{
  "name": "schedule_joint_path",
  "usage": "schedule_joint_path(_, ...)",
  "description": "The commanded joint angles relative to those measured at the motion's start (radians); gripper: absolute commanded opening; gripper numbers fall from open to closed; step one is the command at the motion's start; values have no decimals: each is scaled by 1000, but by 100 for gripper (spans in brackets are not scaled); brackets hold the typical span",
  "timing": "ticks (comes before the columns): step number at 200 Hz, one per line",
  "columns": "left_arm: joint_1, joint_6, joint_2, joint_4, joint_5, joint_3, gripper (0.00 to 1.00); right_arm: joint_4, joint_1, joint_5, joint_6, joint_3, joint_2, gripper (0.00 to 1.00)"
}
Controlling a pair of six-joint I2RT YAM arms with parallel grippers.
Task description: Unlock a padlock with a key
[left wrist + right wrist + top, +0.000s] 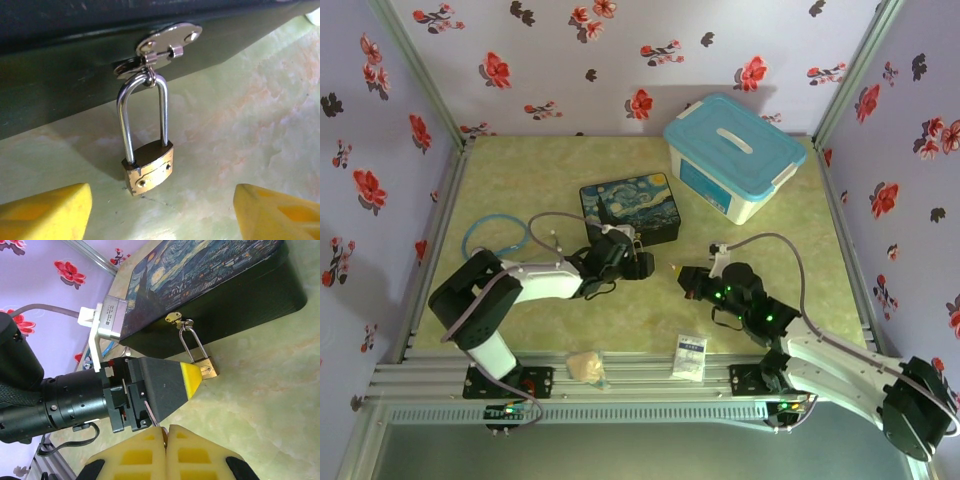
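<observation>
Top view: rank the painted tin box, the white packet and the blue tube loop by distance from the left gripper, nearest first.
1. painted tin box: just beyond the left gripper, on the far side.
2. white packet: at the table's near edge, off to the right.
3. blue tube loop: well off to the left, beside the left arm.

Green marbled table (640,322): painted tin (630,208), padlock (149,167), blue-lidded tub (735,155), blue tube coil (495,235)

The top camera looks down from behind over the whole table (620,310). Both wrist cameras sit low and close, facing the padlock (149,172) on the tin (210,285).
</observation>
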Motion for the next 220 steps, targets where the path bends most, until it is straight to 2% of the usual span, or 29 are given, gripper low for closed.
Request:
schedule_joint_path(1,-4,26,41,67,-31,9,67,0,-5,31,-12,-26,-30,0)
schedule_joint_path(33,-3,26,80,86,-28,24,59,-8,-5,37,-5,-41,-53,0)
schedule_joint_path(55,-4,32,104,92,-16,37,41,-17,-5,42,-3,-46,-64,0)
schedule_joint_path(108,-2,23,138,113,-14,45,42,10,-5,44,13,-63,-58,0)
schedule_joint_path(135,-2,14,152,134,-2,46,35,39,-5,44,20,-69,-34,0)
schedule_joint_path(166,-2,3,148,152,6,37,21,100,-5,32,35,-75,24,0)
schedule_joint_path(204,-2,-12,125,153,11,27,14,185,-5,19,57,-76,128,0)
schedule_joint_path(220,-2,-31,106,165,10,11,13,204,-6,40,111,-69,175,0)
